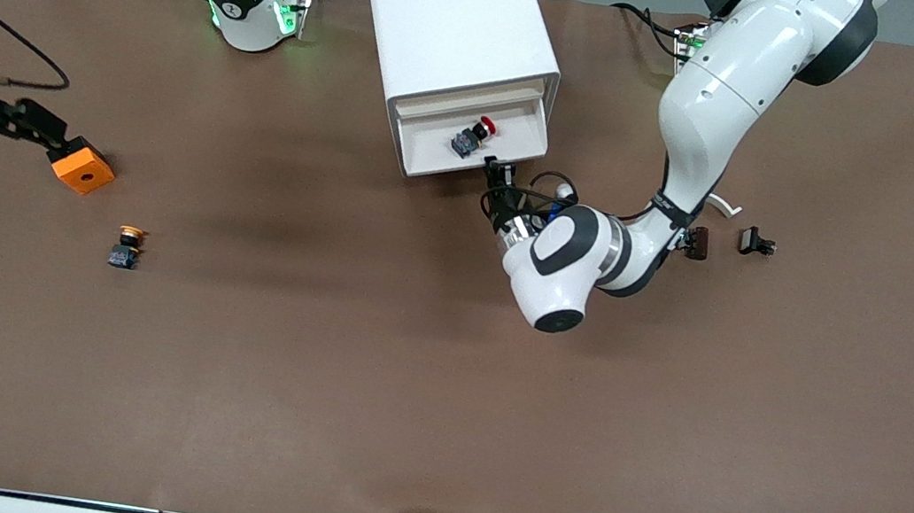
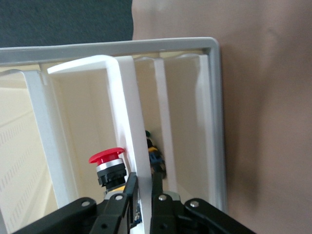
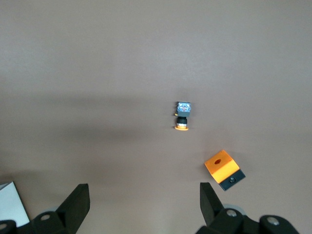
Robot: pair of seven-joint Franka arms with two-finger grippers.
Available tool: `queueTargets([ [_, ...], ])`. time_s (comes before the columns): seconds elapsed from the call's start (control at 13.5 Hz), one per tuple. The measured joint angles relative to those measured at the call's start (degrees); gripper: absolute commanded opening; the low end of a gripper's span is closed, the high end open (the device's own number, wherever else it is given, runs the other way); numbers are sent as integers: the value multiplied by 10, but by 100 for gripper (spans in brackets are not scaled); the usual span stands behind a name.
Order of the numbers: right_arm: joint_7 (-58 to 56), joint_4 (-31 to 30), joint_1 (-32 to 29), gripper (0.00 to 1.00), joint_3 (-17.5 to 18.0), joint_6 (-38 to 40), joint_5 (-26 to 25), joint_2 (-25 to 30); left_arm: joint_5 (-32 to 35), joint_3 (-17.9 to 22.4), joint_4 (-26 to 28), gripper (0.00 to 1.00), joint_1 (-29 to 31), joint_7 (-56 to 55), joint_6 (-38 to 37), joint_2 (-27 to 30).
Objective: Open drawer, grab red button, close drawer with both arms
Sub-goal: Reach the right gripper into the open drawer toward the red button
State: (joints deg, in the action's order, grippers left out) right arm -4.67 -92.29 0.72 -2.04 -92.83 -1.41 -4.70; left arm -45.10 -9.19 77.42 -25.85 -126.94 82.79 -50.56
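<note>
Gripping the front wall of the drawer (image 1: pixel 474 138), the left gripper (image 1: pixel 494 170) has its fingers (image 2: pixel 130 187) nearly together, one on each side of the thin white panel, as the left wrist view shows. The drawer stands pulled out of the white cabinet (image 1: pixel 454 19), toward the front camera. Inside it lies the button (image 1: pixel 472 137), on its side, red cap pointing toward the cabinet and the left arm's end of the table, dark body close to the front wall just beside the gripper.

Judging by its looks, the button is light, hard and rigid, with a smooth rounded cap that would likely slip between flat fingers. The squarer dark body seems the better place to pinch, across its flat sides, coming down from above; the drawer walls leave little room around it.

Well apart, the right gripper (image 3: pixel 141 202) hangs over the table at the right arm's end, fingers spread wide and holding nothing. Its wrist view looks down on an orange cube (image 1: pixel 82 165) with a hole and a second button with an orange cap (image 1: pixel 127 246), the latter nearer the front camera than the cube. Two small dark parts (image 1: pixel 727 241) lie on the brown table (image 1: pixel 435 414) toward the left arm's end.
</note>
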Motion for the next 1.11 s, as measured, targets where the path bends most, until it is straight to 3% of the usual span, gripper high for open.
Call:
queueTargets([
  [0.45, 10, 11, 16, 100, 0, 7, 0, -2, 0, 4, -2, 15, 12, 2, 14, 3],
  [0.59, 100, 11, 37, 100, 1, 13, 1, -2, 0, 4, -7, 22, 20, 8, 21, 4],
  [0.67, 166, 11, 56, 100, 2, 16, 2, -2, 1, 4, -9, 36, 22, 11, 23, 4],
  [0.74, 233, 11, 79, 100, 3, 17, 5, -2, 3, 5, -10, 59, 23, 13, 27, 4],
  [0.82, 295, 11, 101, 100, 4, 20, 14, -2, 6, 5, -11, 97, 22, 17, 27, 4],
  [1.11, 459, 11, 154, 100, 6, 23, 89, -2, 38, 5, -25, 100, 23, 27, 48, 7],
])
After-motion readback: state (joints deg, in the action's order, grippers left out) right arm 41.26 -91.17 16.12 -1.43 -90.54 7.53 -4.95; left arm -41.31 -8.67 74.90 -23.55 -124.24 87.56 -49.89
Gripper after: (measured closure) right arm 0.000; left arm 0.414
